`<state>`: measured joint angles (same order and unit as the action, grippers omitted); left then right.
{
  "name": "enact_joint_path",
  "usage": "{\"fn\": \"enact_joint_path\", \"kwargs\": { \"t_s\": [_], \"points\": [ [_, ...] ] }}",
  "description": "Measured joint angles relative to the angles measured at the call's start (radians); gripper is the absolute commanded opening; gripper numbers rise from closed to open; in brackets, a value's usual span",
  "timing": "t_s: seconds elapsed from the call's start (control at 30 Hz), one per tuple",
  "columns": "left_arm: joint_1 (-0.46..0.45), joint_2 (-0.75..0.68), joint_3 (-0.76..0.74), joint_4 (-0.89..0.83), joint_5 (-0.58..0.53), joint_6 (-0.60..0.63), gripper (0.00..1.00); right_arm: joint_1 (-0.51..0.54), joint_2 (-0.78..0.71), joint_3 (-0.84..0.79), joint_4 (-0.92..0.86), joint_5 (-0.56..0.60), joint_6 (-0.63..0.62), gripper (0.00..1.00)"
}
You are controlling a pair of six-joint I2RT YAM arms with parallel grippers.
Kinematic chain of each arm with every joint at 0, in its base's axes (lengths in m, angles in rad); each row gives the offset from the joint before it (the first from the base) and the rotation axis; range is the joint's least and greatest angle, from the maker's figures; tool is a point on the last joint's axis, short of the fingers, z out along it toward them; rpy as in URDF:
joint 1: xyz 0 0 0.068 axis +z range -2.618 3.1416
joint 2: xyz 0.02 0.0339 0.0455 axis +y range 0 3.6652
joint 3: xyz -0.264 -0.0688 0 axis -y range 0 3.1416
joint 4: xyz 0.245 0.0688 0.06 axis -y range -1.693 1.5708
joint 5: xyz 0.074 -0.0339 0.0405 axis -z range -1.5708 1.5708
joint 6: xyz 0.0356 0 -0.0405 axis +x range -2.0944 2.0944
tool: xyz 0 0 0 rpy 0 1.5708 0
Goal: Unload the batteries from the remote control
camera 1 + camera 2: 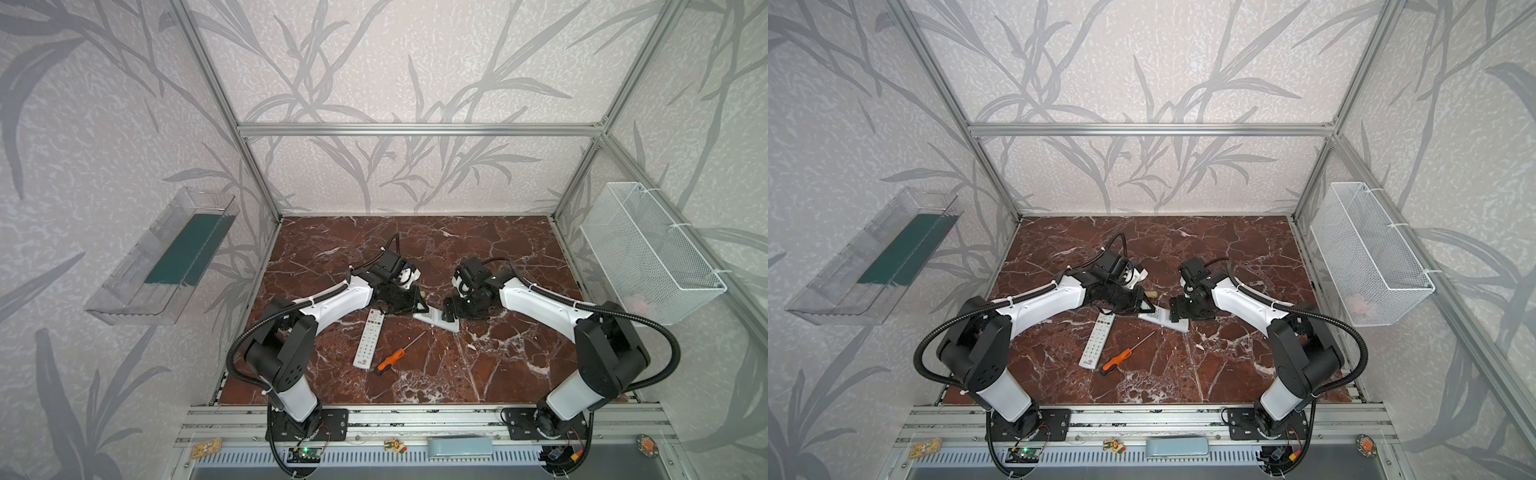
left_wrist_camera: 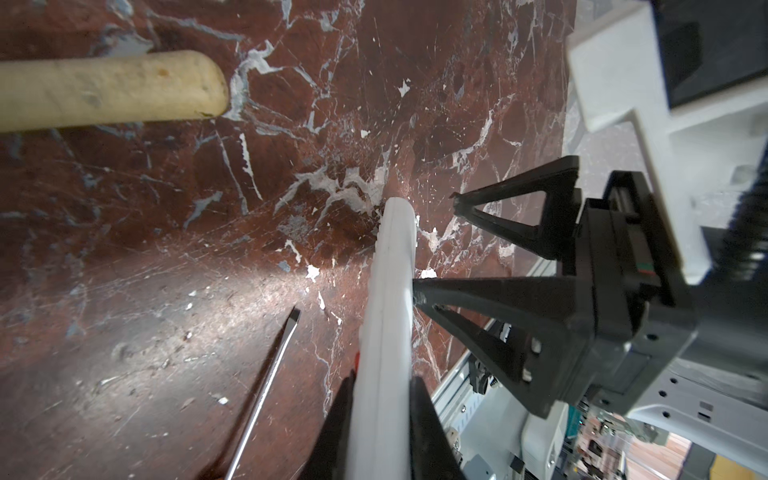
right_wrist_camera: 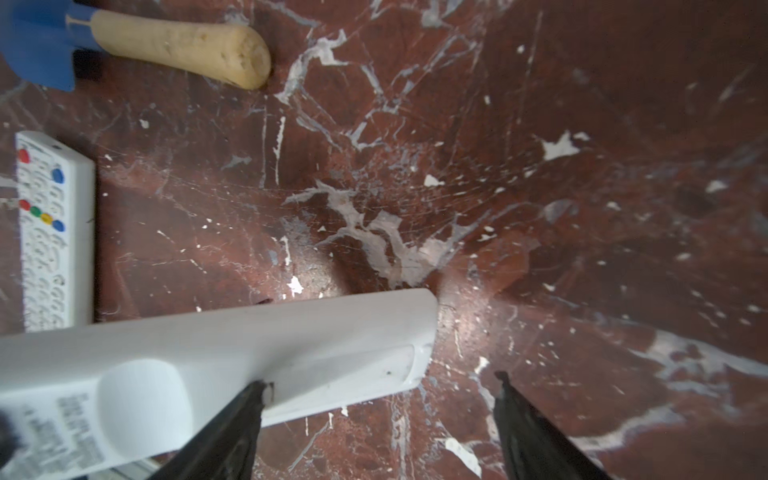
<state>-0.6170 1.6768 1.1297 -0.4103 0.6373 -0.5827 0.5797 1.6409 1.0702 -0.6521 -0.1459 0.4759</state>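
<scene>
The tabletop (image 1: 511,266) is a red-brown slab with white marble veining, scuffed and chipped pale in places. A white remote (image 1: 368,338) lies on it buttons up, with an orange-handled screwdriver (image 1: 392,358) just beside it, and farther back lies a tool with a pale wooden handle (image 3: 183,45) and a blue part (image 3: 37,45). A second remote (image 1: 434,320) is at the centre with its back showing, held off the slab in the left gripper.

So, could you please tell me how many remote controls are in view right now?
2. A face-up remote lies on the table beside the orange screwdriver; a second remote is clamped in the left gripper. Another could be hidden from these views.
</scene>
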Motion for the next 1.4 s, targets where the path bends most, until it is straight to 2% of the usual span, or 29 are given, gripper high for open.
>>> {"fn": "enact_joint_path", "kwargs": {
  "t_s": [0.17,0.33,0.77,1.1,1.27,1.4],
  "points": [
    [-0.053,-0.011,0.051,-0.063,-0.092,0.004,0.00,0.031,-0.025,0.014,-0.053,0.088,0.014,0.87],
    [-0.098,-0.011,0.100,-0.111,-0.166,0.032,0.00,0.030,-0.081,-0.007,-0.067,0.129,0.024,0.88],
    [-0.114,-0.011,0.126,-0.118,-0.233,0.086,0.00,-0.217,-0.298,-0.182,-0.064,-0.044,-0.032,0.92],
    [-0.094,-0.011,0.119,-0.111,-0.206,0.092,0.00,-0.253,-0.346,-0.192,-0.019,-0.233,-0.067,0.95],
    [-0.080,-0.010,0.110,-0.101,-0.181,0.090,0.00,-0.254,-0.311,-0.193,0.024,-0.310,-0.076,0.87],
    [-0.080,-0.010,0.110,-0.100,-0.177,0.090,0.00,-0.222,-0.261,-0.192,0.042,-0.311,-0.075,0.76]
  ]
}}
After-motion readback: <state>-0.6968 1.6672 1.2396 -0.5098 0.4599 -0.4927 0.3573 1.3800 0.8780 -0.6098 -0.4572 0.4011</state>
